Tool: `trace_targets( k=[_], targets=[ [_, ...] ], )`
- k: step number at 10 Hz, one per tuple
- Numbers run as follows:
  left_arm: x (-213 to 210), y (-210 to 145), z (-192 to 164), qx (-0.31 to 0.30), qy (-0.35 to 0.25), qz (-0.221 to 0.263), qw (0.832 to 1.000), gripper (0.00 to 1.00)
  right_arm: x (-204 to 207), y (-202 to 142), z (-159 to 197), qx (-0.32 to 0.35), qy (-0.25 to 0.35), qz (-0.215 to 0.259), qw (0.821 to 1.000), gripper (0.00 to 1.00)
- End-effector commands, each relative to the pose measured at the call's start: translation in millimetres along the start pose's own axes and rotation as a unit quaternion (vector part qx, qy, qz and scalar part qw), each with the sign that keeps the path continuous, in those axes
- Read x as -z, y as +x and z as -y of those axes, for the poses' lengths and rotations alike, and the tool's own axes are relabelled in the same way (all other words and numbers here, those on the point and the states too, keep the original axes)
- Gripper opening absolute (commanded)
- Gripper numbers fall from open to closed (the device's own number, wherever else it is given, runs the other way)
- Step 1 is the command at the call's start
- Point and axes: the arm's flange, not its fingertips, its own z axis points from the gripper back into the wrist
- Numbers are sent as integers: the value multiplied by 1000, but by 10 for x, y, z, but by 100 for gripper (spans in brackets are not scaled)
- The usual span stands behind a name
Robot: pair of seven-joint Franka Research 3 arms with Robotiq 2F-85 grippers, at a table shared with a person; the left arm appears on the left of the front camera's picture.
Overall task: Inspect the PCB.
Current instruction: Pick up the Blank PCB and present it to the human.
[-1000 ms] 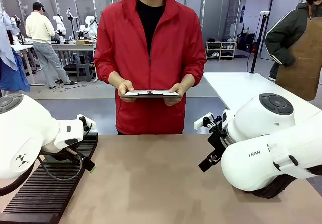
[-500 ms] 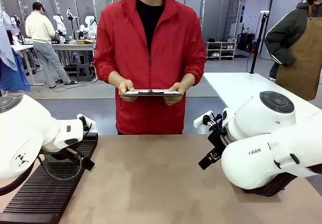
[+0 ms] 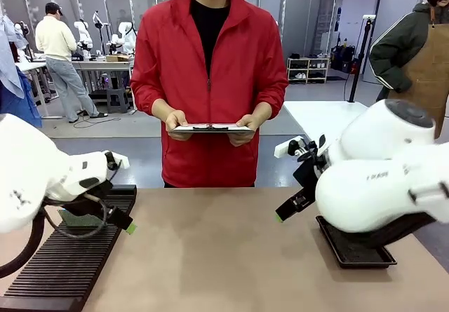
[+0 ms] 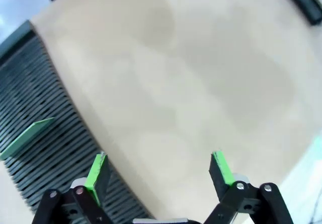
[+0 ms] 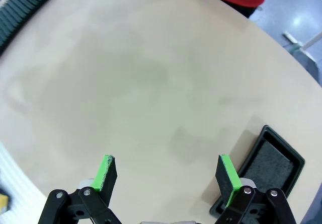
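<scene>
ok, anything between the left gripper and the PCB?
Nothing visible. The PCB sits on the black slotted rack, off to one side of the open left gripper. Just bare rack slats lie between them.

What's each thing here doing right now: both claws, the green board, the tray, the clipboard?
Left gripper: open, empty.
Right gripper: open, empty.
PCB: on the ribbed black rack, not gripped.
Black tray: looks empty.
Clipboard: held level in both of the person's hands.
</scene>
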Motion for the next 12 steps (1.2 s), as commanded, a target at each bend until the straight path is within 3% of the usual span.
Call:
trace_targets(
  k=[1, 2, 4, 6, 7, 9, 12],
  targets=[
    [-445, -166, -207, -24, -69, 1, 997, 100, -401, -96, 203, 18, 86, 9, 996, 100],
    [-601, -267, -304, -37, -132, 9, 991, 100, -526, -176, 345, 43, 144, 13, 989, 100],
    [-901, -561, -630, -71, -240, 26, 968, 100, -716, -463, 696, 127, 259, 27, 957, 100],
    [-1063, -894, -962, -111, -311, 62, 942, 100, -827, -840, 1000, 193, 347, 58, 916, 100],
    [-1156, -1142, -1101, -139, -343, 98, 924, 100, -873, -1134, 1147, 230, 393, 82, 887, 100],
    [-1330, -1667, -1344, -195, -377, 154, 892, 100, -959, -1681, 1331, 264, 425, 138, 855, 100],
    [-1626, -2393, -1616, -253, -407, 194, 856, 100, -1127, -2423, 1494, 301, 436, 170, 831, 100]
  ],
)
